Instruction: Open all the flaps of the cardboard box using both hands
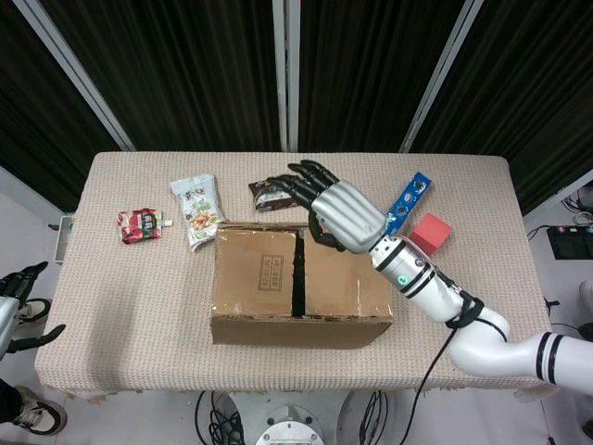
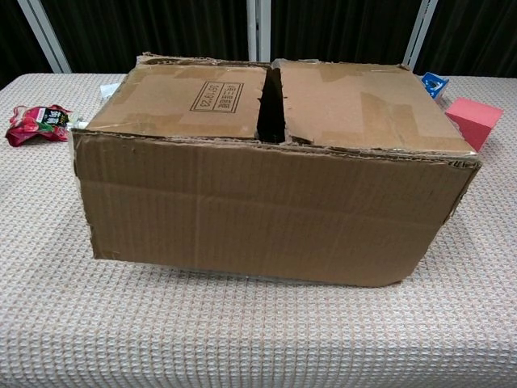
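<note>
The table (image 1: 130,306) is lying under everything, and the cardboard box (image 1: 298,289) is sitting at its middle, its two top flaps (image 2: 363,97) lying flat with a dark gap between them. I am holding my right hand (image 1: 341,215) over the box's far right edge, fingers spread and gripping nothing. My left hand (image 1: 11,306) is showing only at the frame's left edge; I cannot tell its state.
</note>
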Available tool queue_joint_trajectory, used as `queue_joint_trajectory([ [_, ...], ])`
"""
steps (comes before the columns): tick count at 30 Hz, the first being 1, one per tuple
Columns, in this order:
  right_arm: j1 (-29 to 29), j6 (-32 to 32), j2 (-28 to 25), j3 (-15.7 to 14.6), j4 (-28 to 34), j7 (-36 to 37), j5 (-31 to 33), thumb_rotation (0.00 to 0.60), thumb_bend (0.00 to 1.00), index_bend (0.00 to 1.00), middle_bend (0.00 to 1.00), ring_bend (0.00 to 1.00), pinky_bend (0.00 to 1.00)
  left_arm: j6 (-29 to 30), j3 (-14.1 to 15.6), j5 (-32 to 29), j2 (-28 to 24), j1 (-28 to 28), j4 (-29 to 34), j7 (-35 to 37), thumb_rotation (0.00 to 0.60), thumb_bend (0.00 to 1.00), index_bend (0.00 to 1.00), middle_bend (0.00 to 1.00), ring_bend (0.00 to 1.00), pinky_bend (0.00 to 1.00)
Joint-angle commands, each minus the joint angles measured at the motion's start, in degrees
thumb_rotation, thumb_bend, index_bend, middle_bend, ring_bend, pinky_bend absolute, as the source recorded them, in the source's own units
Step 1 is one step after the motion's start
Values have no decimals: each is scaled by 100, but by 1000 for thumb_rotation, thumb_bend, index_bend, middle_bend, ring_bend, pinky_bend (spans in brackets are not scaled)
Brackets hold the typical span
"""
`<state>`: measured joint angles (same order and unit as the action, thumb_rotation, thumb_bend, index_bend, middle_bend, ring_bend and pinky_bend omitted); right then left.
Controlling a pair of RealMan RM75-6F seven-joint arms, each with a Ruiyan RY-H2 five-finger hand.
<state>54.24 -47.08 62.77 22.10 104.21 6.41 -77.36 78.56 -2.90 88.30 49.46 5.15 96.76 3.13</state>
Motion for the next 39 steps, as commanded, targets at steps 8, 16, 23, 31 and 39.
queue_joint_trajectory([
  [8, 449, 1181, -559, -597, 188, 19, -776, 600, 1000, 370, 266, 72, 9, 14, 92, 43, 12, 50, -46, 132, 415, 157, 71, 145, 180, 316],
  [16, 518, 1118, -225, -774, -54, 259, -842, 600, 1000, 496, 331, 117, 117, 47, 120, 62, -43, 100, 56, 74, 418, 157, 71, 145, 180, 318],
  [23, 638, 1185, 24, -942, -354, 457, -975, 600, 1000, 534, 374, 154, 160, 10, 169, 6, -39, 117, 56, 76, 416, 157, 72, 145, 180, 318],
  [31, 743, 1190, 256, -1093, -602, 553, -1070, 600, 1000, 534, 375, 154, 157, -5, 197, -43, -27, 140, -4, 129, 417, 159, 71, 145, 180, 318],
  [39, 852, 1207, 421, -1226, -741, 614, -1184, 600, 1000, 532, 341, 132, 134, -22, 220, -29, -55, 183, -11, 103, 417, 163, 71, 145, 180, 318],
])
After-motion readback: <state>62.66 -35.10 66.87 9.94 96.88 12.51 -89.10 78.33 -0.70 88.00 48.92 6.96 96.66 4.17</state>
